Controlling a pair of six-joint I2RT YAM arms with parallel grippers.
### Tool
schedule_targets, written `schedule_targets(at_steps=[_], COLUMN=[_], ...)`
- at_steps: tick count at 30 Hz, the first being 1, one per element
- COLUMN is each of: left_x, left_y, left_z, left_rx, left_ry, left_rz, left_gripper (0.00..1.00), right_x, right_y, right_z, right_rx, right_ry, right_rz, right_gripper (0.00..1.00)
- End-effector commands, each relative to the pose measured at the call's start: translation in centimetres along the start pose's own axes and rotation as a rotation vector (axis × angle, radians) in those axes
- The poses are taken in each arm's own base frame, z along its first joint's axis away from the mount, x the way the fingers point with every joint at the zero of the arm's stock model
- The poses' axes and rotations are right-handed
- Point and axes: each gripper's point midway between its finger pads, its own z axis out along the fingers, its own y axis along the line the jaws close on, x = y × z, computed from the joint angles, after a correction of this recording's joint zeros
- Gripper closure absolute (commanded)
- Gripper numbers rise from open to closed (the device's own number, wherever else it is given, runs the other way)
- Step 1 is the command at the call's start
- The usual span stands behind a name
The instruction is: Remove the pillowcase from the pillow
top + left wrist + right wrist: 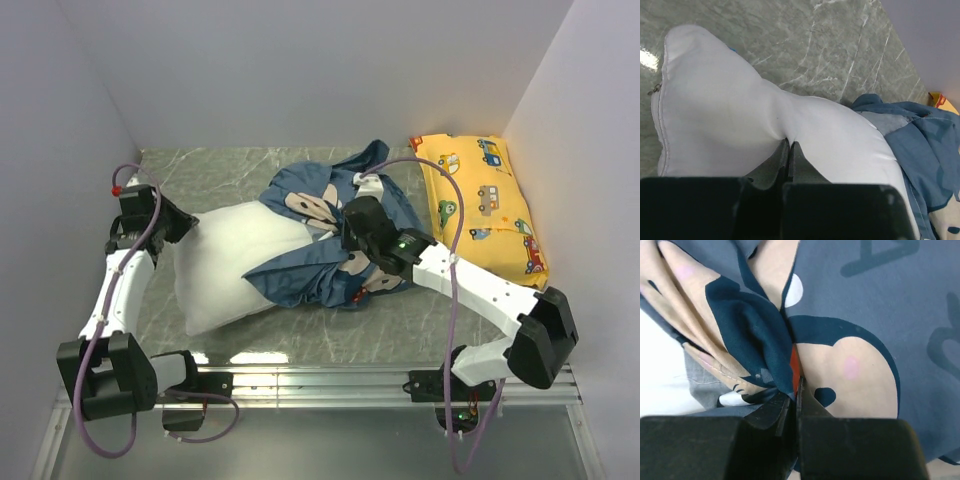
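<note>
On the grey marbled tabletop (pixel 330 345), use the left gripper (pixel 790 146), pinched shut on the white pillow (pixel 225 265) at centre-left, as your anchor, and draw the right gripper (pixel 794 392), clamped shut on a fold of the blue pillowcase (pixel 320 270) at frame centre, steadily rightward without jerking.

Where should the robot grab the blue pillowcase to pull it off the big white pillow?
Grab a bunched fold of the pillowcase, coming down from above. The cloth is crumpled into ridges there, easy to pinch, and the pillow sticks out bare on the left, so pulling rightward probably slides it off.
</note>
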Motion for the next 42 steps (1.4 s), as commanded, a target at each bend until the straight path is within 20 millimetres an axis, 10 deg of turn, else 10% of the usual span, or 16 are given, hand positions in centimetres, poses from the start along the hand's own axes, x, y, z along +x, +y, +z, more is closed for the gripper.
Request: schedule_targets(at_steps=[1,8,12,18,28,32,37,42], left_x=[-4.3,-3.5,-0.9,0.1,10.1,11.8,9.3,2.5], left_y=[0.3,-6.9,-10.1,-11.0,-7.1,-5.8,-3.8,-1.3], left_z=[-0.2,-0.6,-1.7,-5.7,-2.4,-0.8,1.3,0.6], left_rx=[-0.04,0.082,0.081,0.072,0.084,0.025,-0.126,-0.195], left_ry=[-0.101,-0.027,-0.005,-0.074,0.138,0.156,0.069,-0.051], left_rz=[0.056,0.258,0.361,0.42,0.489,0.468,0.469,0.382], left_gripper=[1.0,0.98,0.43,0.25,0.17,0.22,1.0,1.0], right_x=[2.4,6.8,9.2,9.9,7.1,6.2,4.5,0.7], right_y=[-2.8,4.2,8.4,10.0,10.3,9.8,7.6,1.2], right_z=[1.2,3.2,4.2,5.1,4.3,4.3,3.3,1.4], right_rx=[0.082,-0.18,-0.279,-0.303,-0.292,-0.255,-0.186,-0.078], right_ry=[0.049,0.206,0.273,0.295,0.236,0.218,0.17,0.067], right_rz=[-0.024,-0.018,-0.011,0.004,0.008,-0.025,-0.047,0.033], right_gripper=[1.0,1.0,1.0,1.0,1.0,1.0,1.0,1.0])
